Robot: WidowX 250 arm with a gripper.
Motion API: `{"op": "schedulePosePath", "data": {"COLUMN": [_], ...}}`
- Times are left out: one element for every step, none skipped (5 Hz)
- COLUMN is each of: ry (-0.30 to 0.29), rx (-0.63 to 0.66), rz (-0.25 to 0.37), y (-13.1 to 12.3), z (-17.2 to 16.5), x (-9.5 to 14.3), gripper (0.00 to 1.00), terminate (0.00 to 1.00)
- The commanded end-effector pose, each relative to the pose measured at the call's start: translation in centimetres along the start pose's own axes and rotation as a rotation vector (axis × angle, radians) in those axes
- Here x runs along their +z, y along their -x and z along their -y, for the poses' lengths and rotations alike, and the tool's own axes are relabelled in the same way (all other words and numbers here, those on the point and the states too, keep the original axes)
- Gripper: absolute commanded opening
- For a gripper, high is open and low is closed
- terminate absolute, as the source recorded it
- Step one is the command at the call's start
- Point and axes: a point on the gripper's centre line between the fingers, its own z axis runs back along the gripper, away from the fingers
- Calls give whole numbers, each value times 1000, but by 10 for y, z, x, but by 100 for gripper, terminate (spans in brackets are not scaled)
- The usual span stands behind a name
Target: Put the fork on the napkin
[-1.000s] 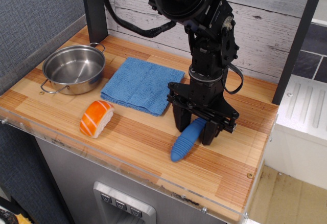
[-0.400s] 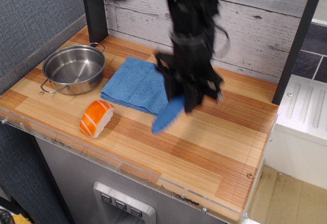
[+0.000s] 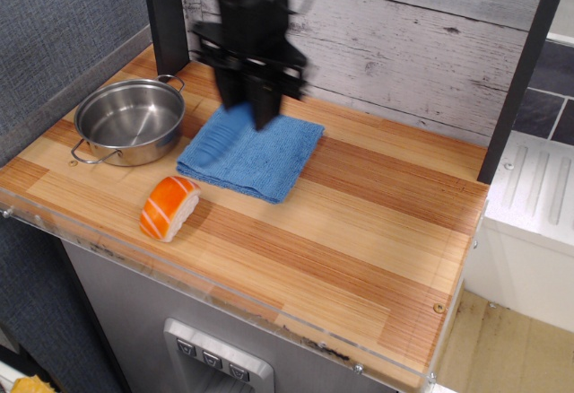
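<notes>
Ribbed blue fork [image 3: 214, 139] clamped in narrow jaws of the blurred black gripper [image 3: 248, 110], hanging over the soft terry napkin [image 3: 260, 155]. Beside it, shiny steel pot [image 3: 128, 119] and glossy orange sushi toy [image 3: 168, 206] on striped wood counter [image 3: 359, 240]. No readable writing. Carried left from the counter's middle since earlier.

The arm comes in from 12 o'clock at the top of the view, its dark wrist hanging roughly straight down. The pincer [image 3: 248, 110] points at the tabletop, its two black fingers [image 3: 265, 106] close together and clamped on something blue. The whole arm is smeared by motion blur, so the finger edges are hard to make out.
</notes>
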Motion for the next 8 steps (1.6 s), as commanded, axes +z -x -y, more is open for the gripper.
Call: {"op": "schedulePosePath", "data": {"ry": [-42, -42, -36, -27, -32, -19, -8, 1], "rx": [71, 78, 94, 98, 83, 3, -46, -22], "rz": [28, 25, 29, 23, 62, 114, 162, 165], "y": [-9, -18, -25, -28, -27, -27, -21, -9], "z": [-27, -25, -25, -23, -17, -1, 22, 30], "x": [-17, -29, -34, -28, -10, 29, 58, 66], "gripper": [0, 0, 0, 100, 100, 100, 100, 100], "terminate": [0, 0, 0, 0, 0, 0, 0, 0]}}
